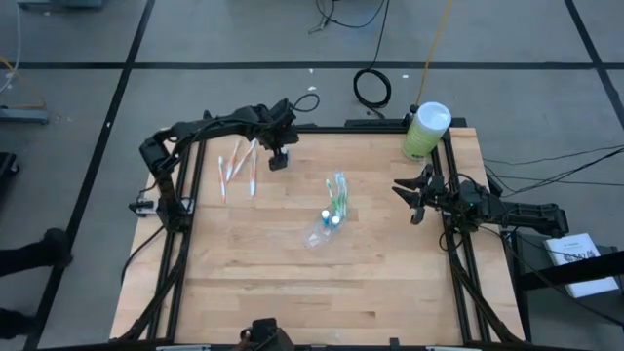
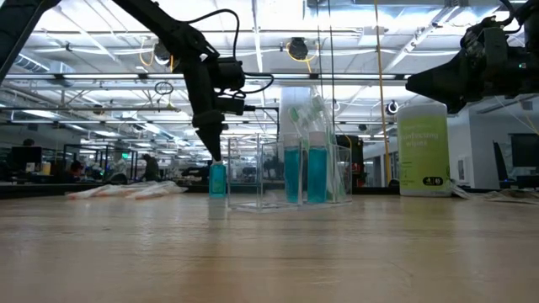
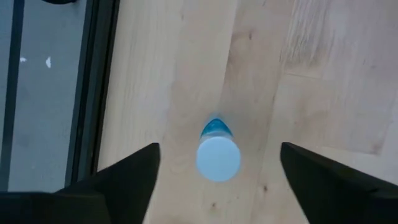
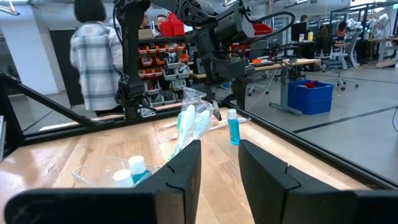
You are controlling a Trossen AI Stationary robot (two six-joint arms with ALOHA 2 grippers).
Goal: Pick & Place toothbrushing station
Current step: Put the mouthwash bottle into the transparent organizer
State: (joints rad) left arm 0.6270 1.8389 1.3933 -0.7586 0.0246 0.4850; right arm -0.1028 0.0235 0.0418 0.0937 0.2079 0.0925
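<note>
Standing directly under the left wrist camera, one small tube point(image 3: 217, 152) is upright on the bench point(image 1: 292, 302), with its white end up and its blue part on the wood. The left gripper point(image 1: 279, 159) hangs just above it, at about 11 o'clock on the bench in the high view. Its jaws are wide, one on each side of the tube, and they do not touch it. I judge that this tube is not yet placed in the station.

Near the centre of the bench stands the clear holder point(image 1: 322, 232). It already carries green-white toothbrushes point(image 1: 338, 192) and at least two white-capped tubes point(image 1: 330, 216), so a part of the work looks done. At about 10 o'clock, close beside the left gripper, several pink-white toothbrushes point(image 1: 239, 168) lie loose on the wood; these remain to be moved.

At 3 o'clock the right gripper point(image 1: 414, 198) waits above the bench edge, its jaws narrow and holding nothing.

A pale-green canister point(image 1: 425, 131) stands at the 1 o'clock corner, well apart from the holder, and it blocks nothing. The path from the tube to the holder seems free, but the brushes standing high in the holder may disturb a lowering from above. In the room behind, a person in a checked shirt point(image 4: 99, 56) stands far from the bench.
</note>
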